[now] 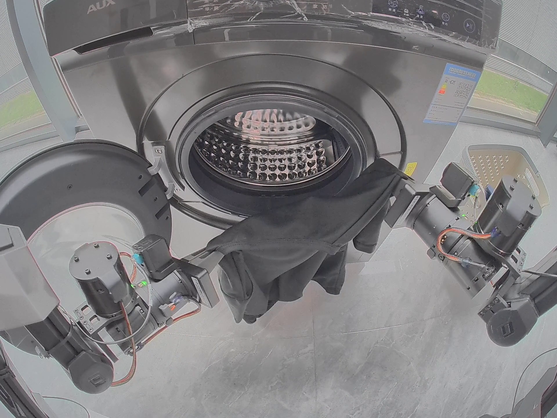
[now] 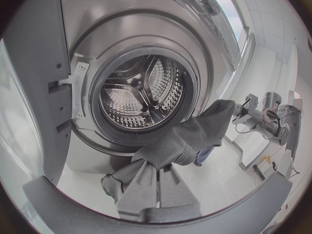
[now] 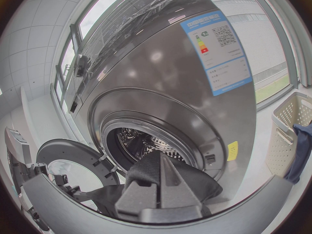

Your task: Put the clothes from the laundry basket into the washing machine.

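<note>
- door (image 1: 81, 187) of the washer (image 1: 290, 65) stands swung wide open at the left
- left gripper (image 1: 210, 264) sits low, just in front of the door, its fingers pressed together and pinching one end of the garment (image 1: 301, 227)
- garment is dark and spans from one gripper to the other across the lower rim of the opening, outside the drum (image 1: 270, 146), with loose folds hanging toward the floor (image 1: 348, 349)
- right gripper (image 1: 400, 190) sits higher, beside the opening's right rim, clamped on the garment's other end
- basket (image 1: 505, 164) stands on the floor at the far right, a blue cloth (image 3: 300, 150) draped over its rim
</note>
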You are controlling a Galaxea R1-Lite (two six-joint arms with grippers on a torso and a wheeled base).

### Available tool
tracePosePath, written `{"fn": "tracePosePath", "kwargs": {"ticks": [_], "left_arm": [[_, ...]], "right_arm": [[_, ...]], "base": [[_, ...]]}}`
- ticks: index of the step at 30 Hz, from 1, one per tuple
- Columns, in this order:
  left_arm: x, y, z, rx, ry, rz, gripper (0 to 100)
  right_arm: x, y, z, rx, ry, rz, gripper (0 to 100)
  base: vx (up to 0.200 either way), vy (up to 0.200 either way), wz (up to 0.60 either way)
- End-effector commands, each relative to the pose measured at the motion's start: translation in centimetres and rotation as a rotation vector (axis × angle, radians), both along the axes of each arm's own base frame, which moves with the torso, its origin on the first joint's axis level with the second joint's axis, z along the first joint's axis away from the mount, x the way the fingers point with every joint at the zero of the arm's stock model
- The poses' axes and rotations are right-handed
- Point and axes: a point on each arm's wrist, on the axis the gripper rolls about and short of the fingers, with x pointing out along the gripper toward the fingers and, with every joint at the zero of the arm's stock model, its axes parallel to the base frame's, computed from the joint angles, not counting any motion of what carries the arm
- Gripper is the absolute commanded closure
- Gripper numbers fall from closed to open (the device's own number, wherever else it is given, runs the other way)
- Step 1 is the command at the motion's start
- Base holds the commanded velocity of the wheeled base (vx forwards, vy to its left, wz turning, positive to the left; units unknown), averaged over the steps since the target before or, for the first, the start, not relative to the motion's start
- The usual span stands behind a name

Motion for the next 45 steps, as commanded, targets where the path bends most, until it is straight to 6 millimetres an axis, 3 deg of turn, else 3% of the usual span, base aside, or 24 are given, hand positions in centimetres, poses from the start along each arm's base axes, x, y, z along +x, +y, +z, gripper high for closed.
{"fn": "tracePosePath", "kwargs": {"ticks": [1,11,14,19,20,23,24,27,28,32,40,45], "left_arm": [[-0.3,0.2,1.2,-0.023,-0.039,0.001,100],[-0.5,0.2,3.2,-0.061,-0.117,-0.010,100],[-0.8,0.3,4.5,-0.093,-0.160,-0.015,100],[-1.4,0.4,5.5,-0.114,-0.192,-0.043,100],[-1.4,0.4,5.5,-0.115,-0.193,-0.046,100],[-1.4,0.4,5.6,-0.117,-0.194,-0.048,100],[-1.3,0.4,5.8,-0.123,-0.201,-0.047,100],[-1.2,0.3,5.8,-0.126,-0.202,-0.044,100],[-1.2,0.3,5.8,-0.126,-0.202,-0.044,100],[-1.1,0.2,6.2,-0.136,-0.218,-0.039,100],[-0.7,0.3,6.5,-0.143,-0.229,-0.030,100],[-0.4,0.2,6.8,-0.148,-0.237,-0.023,100]], "right_arm": [[-0.3,-1.0,-0.3,-0.010,0.014,-0.020,100],[-1.0,-1.0,-1.9,-0.047,0.068,-0.006,100],[-1.2,-0.8,-3.1,-0.075,0.110,0.008,100],[1.0,0.6,-5.9,-0.069,0.184,0.029,100],[1.4,0.9,-6.2,-0.072,0.176,0.033,0],[1.7,1.1,-6.7,-0.079,0.174,0.035,0],[2.1,1.7,-8.4,-0.144,0.200,0.040,0],[2.7,2.3,-11.3,-0.238,0.238,0.049,0],[2.7,2.3,-11.3,-0.238,0.238,0.049,0],[3.3,2.8,-14.8,-0.339,0.267,0.056,0],[2.6,3.1,-17.1,-0.397,0.329,0.082,0],[1.0,3.8,-18.0,-0.433,0.359,0.145,0]], "base": [[0.000,0.000,0.00],[0.000,0.000,0.00],[0.000,0.000,0.00],[0.000,0.000,0.00],[0.000,0.000,0.00],[0.000,0.000,0.00],[0.000,0.000,0.00],[0.000,0.000,0.00],[0.000,0.000,0.00],[0.000,0.000,0.00],[0.000,0.000,0.00],[0.000,0.000,0.00]]}}
